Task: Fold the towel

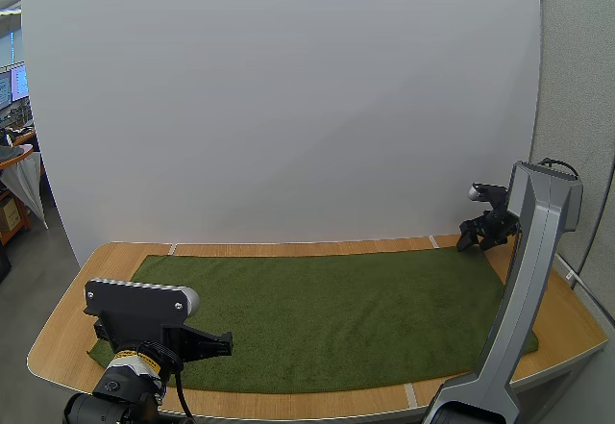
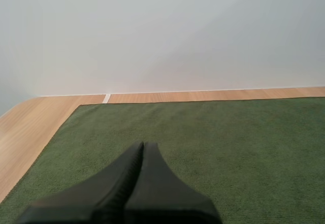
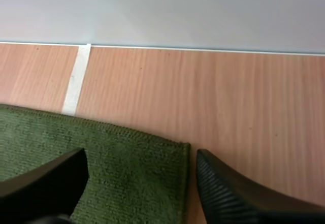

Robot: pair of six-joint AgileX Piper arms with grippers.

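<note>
Left end effector (image 2: pixel 142 147): my fingers lie together as one dark wedge, holding nothing, well above the near left part of the green towel (image 1: pixel 336 313). Right end effector (image 3: pixel 141 155): my fingers stand apart, ribbed inner faces turned to each other, astride the towel's far right corner. One finger sits over the cloth, the other over bare wood just beside the hem. I cannot tell whether either tip touches the surface. The towel is spread flat and unfolded across the wooden tabletop (image 1: pixel 60 339), its long edges running left to right, with a margin of wood showing along its far edge and at both ends. White tape strip (image 3: pixel 76 79): on the wood just beyond the far hem, near that same corner.
</note>
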